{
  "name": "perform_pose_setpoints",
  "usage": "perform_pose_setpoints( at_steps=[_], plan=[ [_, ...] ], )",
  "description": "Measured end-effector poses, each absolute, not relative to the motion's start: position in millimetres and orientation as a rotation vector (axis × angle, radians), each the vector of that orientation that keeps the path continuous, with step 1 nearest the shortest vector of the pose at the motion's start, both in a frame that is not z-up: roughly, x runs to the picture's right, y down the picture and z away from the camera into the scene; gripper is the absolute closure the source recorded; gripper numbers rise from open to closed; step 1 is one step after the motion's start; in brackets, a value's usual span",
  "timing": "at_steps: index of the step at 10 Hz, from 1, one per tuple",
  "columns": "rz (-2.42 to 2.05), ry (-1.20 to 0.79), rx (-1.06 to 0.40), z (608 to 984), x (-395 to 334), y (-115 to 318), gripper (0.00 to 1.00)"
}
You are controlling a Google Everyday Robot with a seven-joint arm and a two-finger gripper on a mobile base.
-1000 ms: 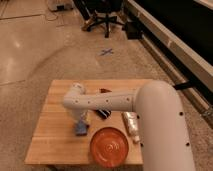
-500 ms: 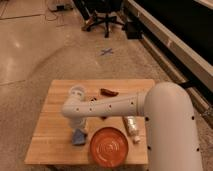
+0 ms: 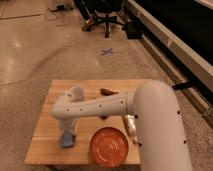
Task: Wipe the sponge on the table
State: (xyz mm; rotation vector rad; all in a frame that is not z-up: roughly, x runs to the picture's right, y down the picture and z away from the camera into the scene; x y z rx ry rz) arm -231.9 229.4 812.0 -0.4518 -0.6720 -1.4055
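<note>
Near the bench's (image 3: 46,148) near-left corner lies the sponge (image 3: 67,140), with the tool (image 3: 68,130) directly over it. Whether it is clamped on cannot be told. The sponge is likely soft, light and squashy, best pinched across its narrow sides and pressed gently.

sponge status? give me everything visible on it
The small light-blue rectangular sponge looks soft and foam-like, with no marks to make out. It lies flat on the light-wood slatted table, near the front left corner in the camera view, clearly apart from the round orange plate. The gripper meets it from above and hides its top part; its hold cannot be made out.
</note>
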Motion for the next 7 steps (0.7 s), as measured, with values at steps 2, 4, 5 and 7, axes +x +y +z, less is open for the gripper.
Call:
perform_pose_setpoints(
  at_steps=[2,4,5,7],
  plan=[
    [-1.403,-0.684,-0.431,812.7,-243.4,217.9,0.2],
    [-1.401,-0.681,-0.41,813.9,-245.2,202.0,0.2],
    [-1.401,-0.675,-0.405,814.1,-242.7,194.9,0.2],
    [-1.398,-0.669,-0.41,813.6,-234.1,186.0,0.2]
  ],
)
